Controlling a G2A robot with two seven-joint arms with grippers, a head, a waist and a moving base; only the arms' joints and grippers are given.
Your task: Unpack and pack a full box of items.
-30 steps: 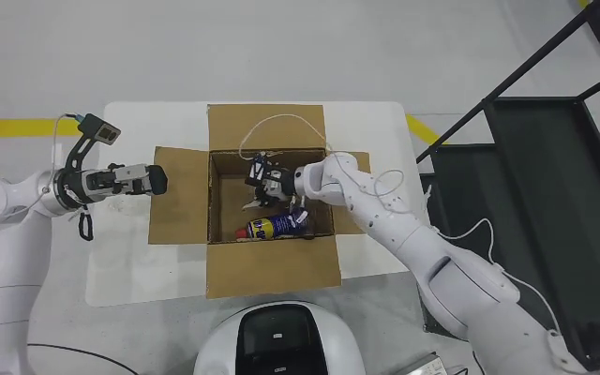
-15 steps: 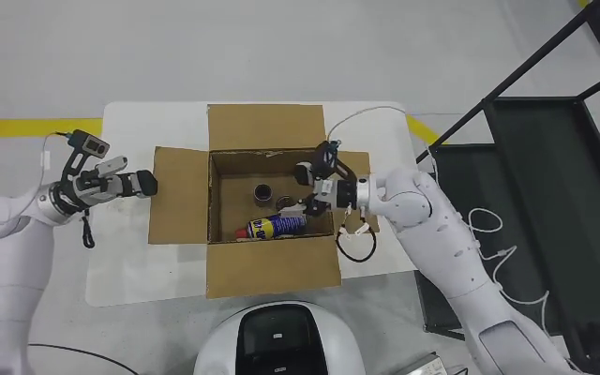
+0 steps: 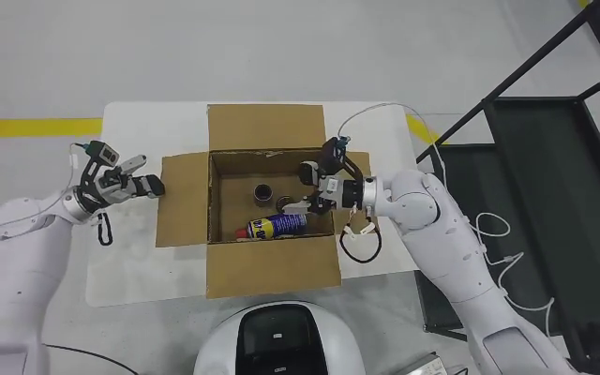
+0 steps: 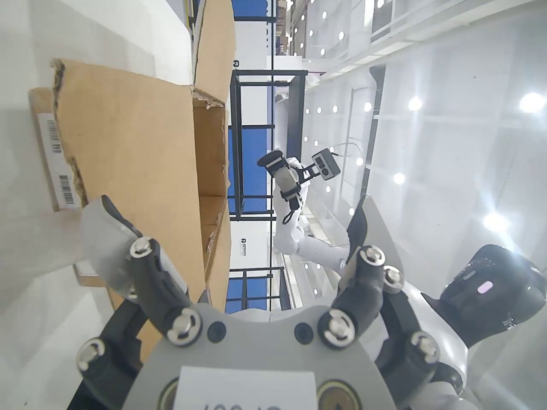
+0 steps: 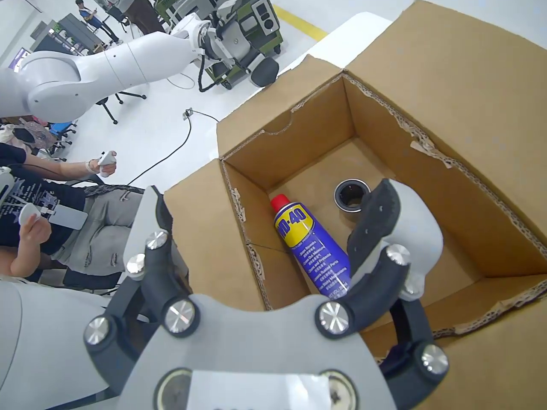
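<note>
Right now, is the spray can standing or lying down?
Lying down. The can rests on its side on the box floor.

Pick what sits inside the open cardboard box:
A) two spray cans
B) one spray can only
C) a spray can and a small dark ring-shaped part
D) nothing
C: a blue-and-yellow spray can lies on its side on the cardboard box floor, with a small dark ring-shaped part near it.
</note>
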